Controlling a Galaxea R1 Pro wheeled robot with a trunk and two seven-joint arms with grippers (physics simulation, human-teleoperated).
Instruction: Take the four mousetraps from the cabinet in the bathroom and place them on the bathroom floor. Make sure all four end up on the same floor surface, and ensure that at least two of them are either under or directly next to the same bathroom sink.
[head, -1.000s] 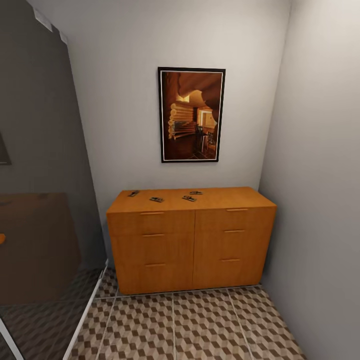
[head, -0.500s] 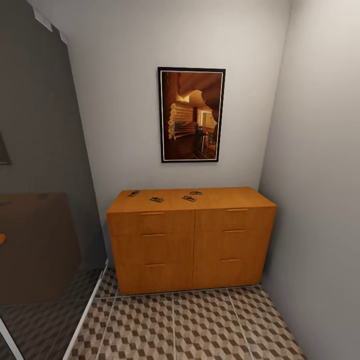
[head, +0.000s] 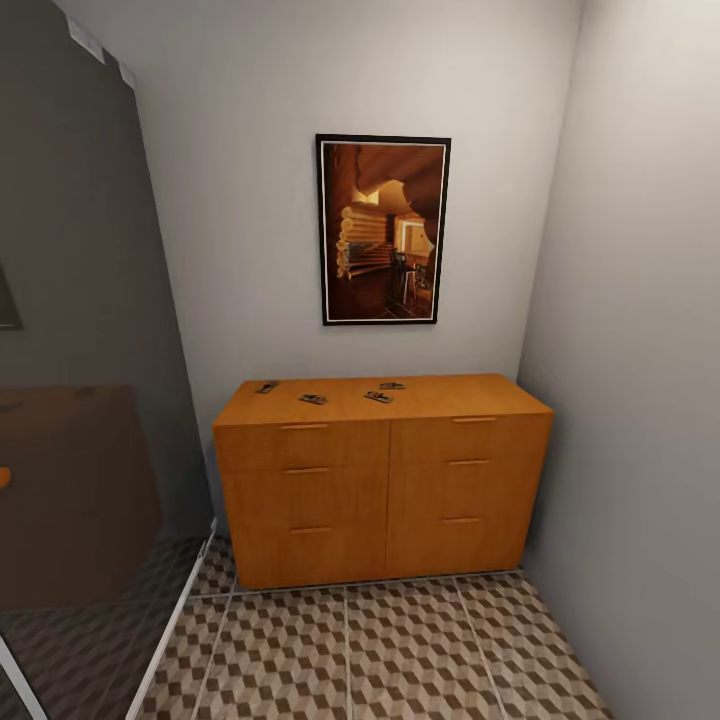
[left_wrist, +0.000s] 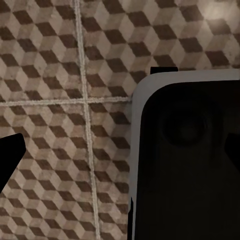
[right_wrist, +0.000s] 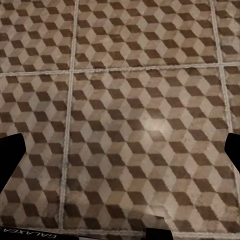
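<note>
Mousetraps (head: 313, 399) (four) lie atop the cabinet (head: 380, 480); each hand's opening cannot be told.

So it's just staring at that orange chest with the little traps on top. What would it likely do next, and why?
Probably roll closer to the cabinet. All four mousetraps lie on its flat top, well ahead in the head view, while both wrist cameras look down at the bathroom floor, so the arms seem lowered and far from the traps. Closing that gap likely comes before any reaching.
</note>
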